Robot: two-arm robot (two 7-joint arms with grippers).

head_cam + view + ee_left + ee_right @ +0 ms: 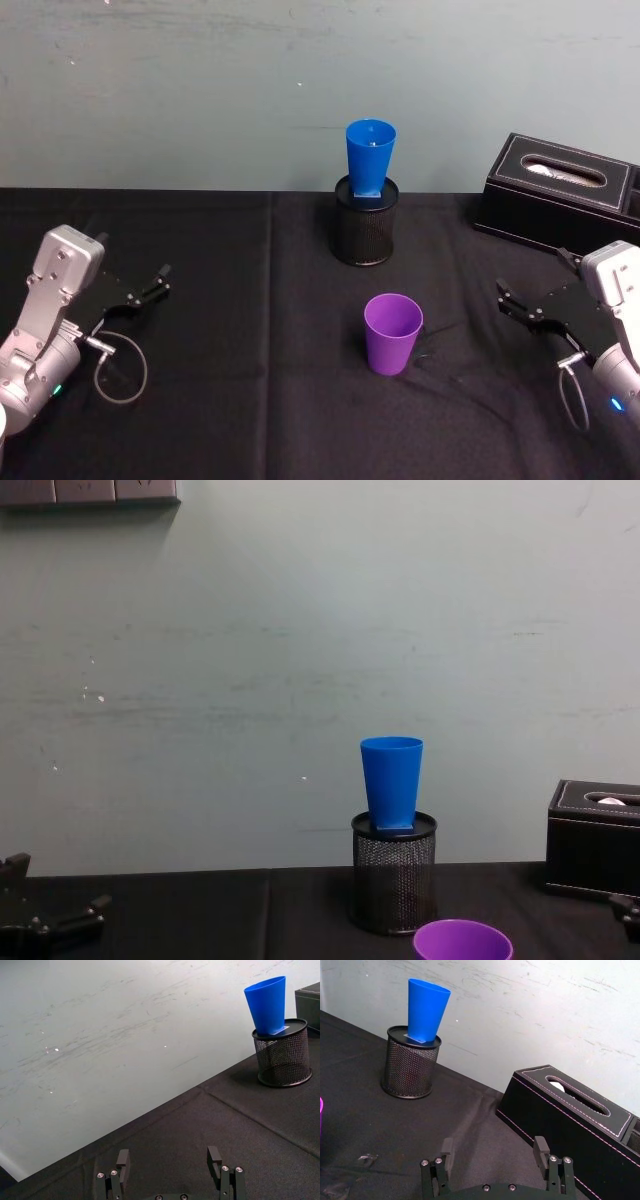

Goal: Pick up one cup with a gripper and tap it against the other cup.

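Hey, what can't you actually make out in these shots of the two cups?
Blue cup underside: hidden against the mesh pen holder top, every view.
Purple cup body: cut off by the chest view's bottom edge.
Tissue box right end: cut off by the head view's edge.
Left gripper, right gripper, open: bases cut off by wrist views' edges.

The purple cup (392, 333) and blue cup (370, 155) are showing smooth, faintly glossy plastic. Matt black cloth is covering the tabletop (220, 330). The pen holder (364, 232) is showing black wire mesh; the tissue box (525, 212) is looking leather-like, stitched.
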